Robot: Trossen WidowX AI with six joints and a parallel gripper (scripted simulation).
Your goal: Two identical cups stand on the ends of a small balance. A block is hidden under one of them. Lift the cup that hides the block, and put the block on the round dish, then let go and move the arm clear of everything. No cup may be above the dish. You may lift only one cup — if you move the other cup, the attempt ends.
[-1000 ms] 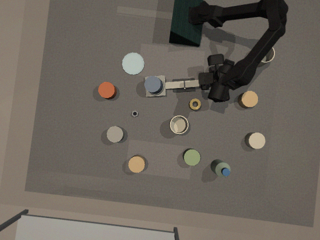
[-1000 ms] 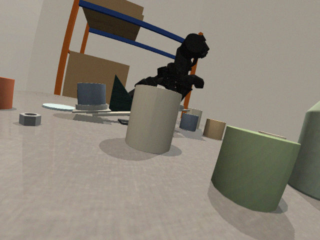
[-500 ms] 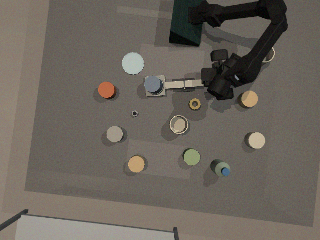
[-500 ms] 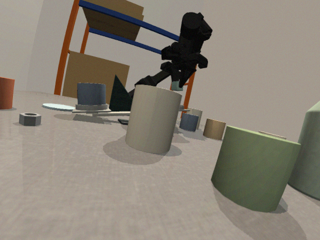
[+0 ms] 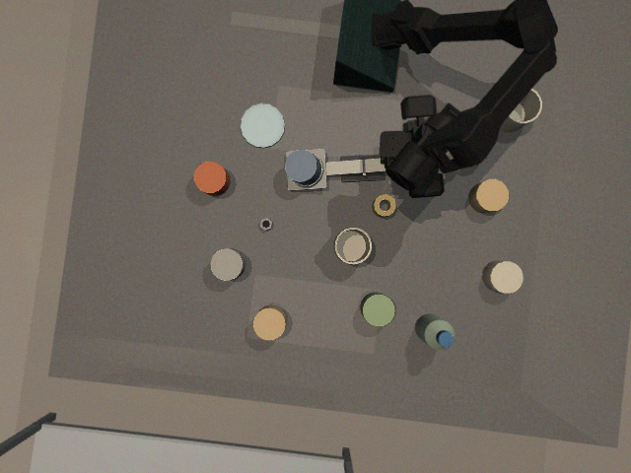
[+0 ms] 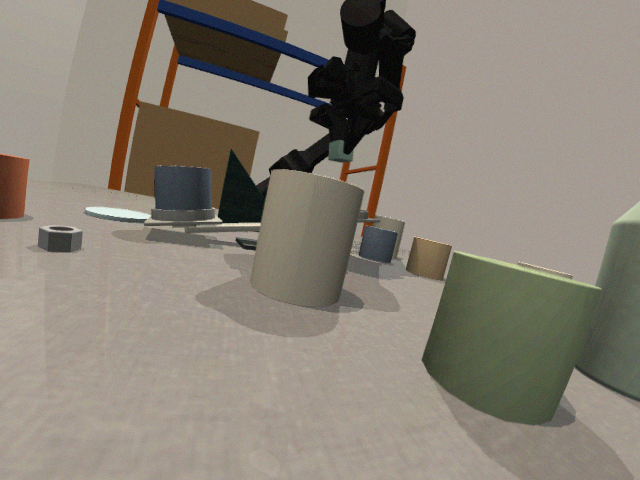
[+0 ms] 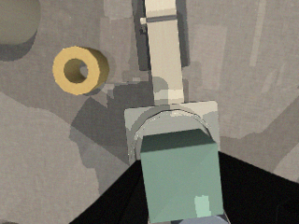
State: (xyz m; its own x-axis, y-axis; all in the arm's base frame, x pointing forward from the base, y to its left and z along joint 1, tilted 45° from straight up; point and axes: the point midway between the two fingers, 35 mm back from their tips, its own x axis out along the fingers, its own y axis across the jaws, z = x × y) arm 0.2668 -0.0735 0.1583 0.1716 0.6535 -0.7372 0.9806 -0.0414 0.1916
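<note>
My gripper [image 6: 342, 146] [image 7: 177, 163] is shut on the green-teal block [image 6: 340, 152] [image 7: 179, 187], held in the air over the bare end platform of the balance [image 5: 343, 168] [image 6: 235, 227] [image 7: 165, 61]. One blue cup [image 5: 303, 167] [image 6: 183, 187] stands upside down on the balance's other end. The other blue cup [image 6: 378, 244] stands on the table beyond the balance; the arm hides it in the top view. The pale round dish [image 5: 262, 125] [image 6: 116, 212] lies beside the cup-bearing end, with nothing on it.
A yellow ring [image 5: 377, 205] [image 7: 62, 70] and an open beige cup [image 5: 338, 254] [image 6: 310, 237] are near the balance. A dark green wedge [image 5: 364, 61] [image 6: 237, 191] stands behind. Also around are an orange cylinder [image 5: 210, 177], a hex nut [image 5: 261, 224] [image 6: 59, 242] and a bottle [image 5: 434, 330].
</note>
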